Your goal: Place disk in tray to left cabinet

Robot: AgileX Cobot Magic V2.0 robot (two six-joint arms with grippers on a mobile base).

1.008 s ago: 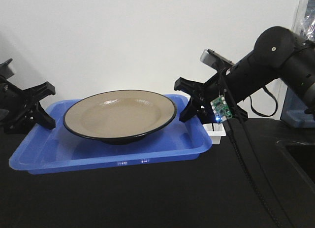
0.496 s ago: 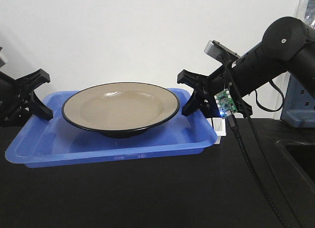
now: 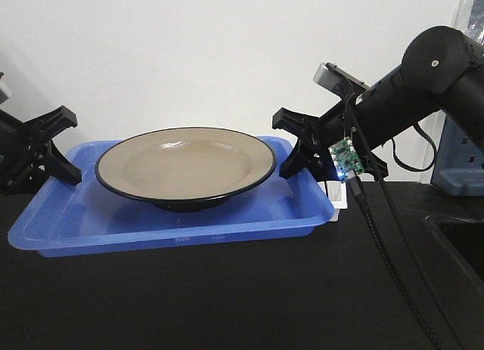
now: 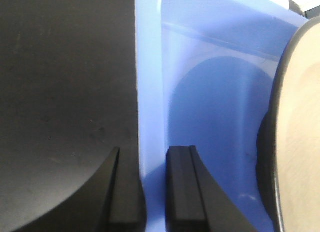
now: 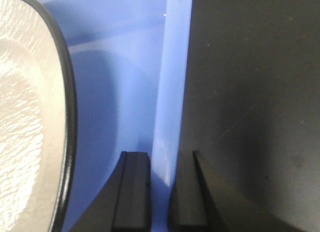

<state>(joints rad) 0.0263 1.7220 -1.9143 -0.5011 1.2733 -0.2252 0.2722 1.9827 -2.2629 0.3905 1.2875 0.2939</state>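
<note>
Tabletop (image 3: 227,305): black | tray (image 3: 249,223): blue, level, gripped at both short ends | disk (image 3: 185,165): tan, black rim, seated centrally in tray | left claw (image 3: 66,147): clamped on tray end rim, one finger either side | right claw (image 3: 283,144): clamped likewise on opposite rim

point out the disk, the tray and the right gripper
disk (image 3: 185,165): front-facing view, on its tan inside
tray (image 3: 113,240): front-facing view, on its blue front wall
right gripper (image 5: 161,164): right wrist view, midway between its fingertips, which straddle the tray's rim
</note>
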